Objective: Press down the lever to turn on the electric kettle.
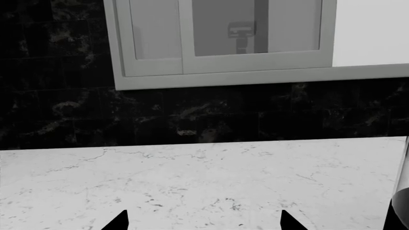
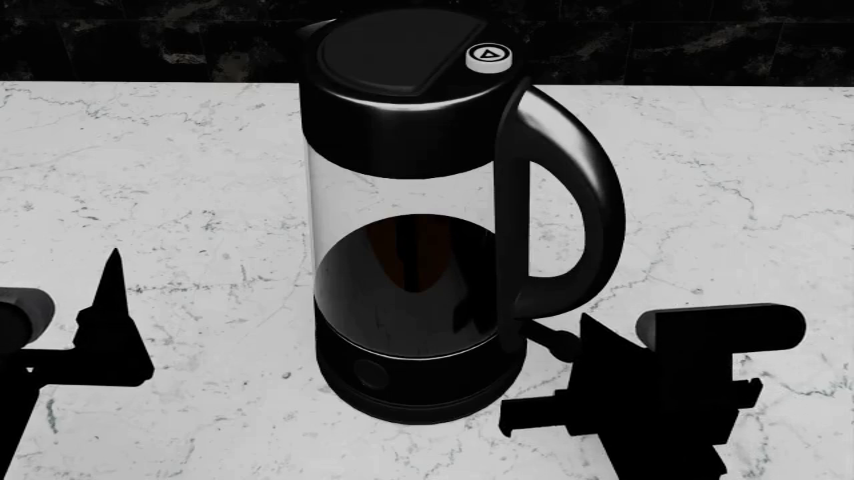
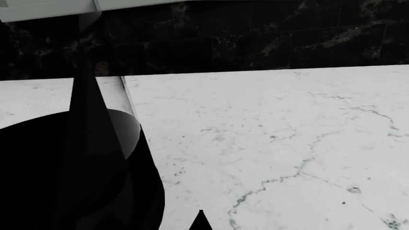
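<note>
The electric kettle (image 2: 414, 230) stands upright in the middle of the white marble counter, with a clear glass body, black lid and base, and its loop handle (image 2: 574, 200) facing right. The lever (image 2: 545, 334) juts out from the base below the handle. My right gripper (image 2: 597, 345) is shut and empty, its tip just right of the lever's knob, close to it. In the right wrist view the joined tips (image 3: 201, 221) show beside the kettle's dark base (image 3: 64, 177). My left gripper (image 2: 110, 300) is open and empty, left of the kettle and apart from it; its fingertips (image 1: 119, 221) show wide apart.
The white marble counter (image 2: 747, 180) runs back to a black marble wall (image 1: 57, 105). A white framed cabinet front (image 1: 223, 67) hangs above the wall in the left wrist view. The kettle's edge (image 1: 400, 201) shows at that view's border.
</note>
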You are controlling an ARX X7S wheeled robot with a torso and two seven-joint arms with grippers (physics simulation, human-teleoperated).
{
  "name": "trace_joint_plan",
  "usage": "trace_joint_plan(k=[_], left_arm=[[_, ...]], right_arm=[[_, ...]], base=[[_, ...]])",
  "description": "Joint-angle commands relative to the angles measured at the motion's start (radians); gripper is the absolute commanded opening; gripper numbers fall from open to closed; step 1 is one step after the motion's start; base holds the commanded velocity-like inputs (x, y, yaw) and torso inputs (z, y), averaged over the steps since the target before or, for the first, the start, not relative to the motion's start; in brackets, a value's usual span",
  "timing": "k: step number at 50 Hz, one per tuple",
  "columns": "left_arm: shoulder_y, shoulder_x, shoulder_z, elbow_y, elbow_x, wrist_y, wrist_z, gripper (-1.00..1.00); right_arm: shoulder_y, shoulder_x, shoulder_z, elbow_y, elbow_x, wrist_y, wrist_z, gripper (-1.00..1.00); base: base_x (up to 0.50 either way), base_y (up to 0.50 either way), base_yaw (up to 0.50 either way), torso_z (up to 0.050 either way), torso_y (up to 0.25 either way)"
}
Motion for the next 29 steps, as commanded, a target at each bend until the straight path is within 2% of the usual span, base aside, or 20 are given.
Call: trace_joint_plan(k=[1, 29], left_arm=[[0.002, -0.003, 0.002, 0.003, -0.002, 0.004, -0.006, 1.0], [0.003, -0.013, -0.003, 0.016, -0.017, 0.001, -0.016, 1.0]], right_arm=[[0.002, -0.006, -0.018, 0.011, 0.017, -0.003, -0.013, -1.0], [-0.04, -0.025, -0.035, 0.159, 0.006, -0.103, -0.043, -1.0]], base=[[0.0, 0.0, 0.0, 0.0, 0.0], [0.0, 0.0, 0.0, 0.0, 0.0]])
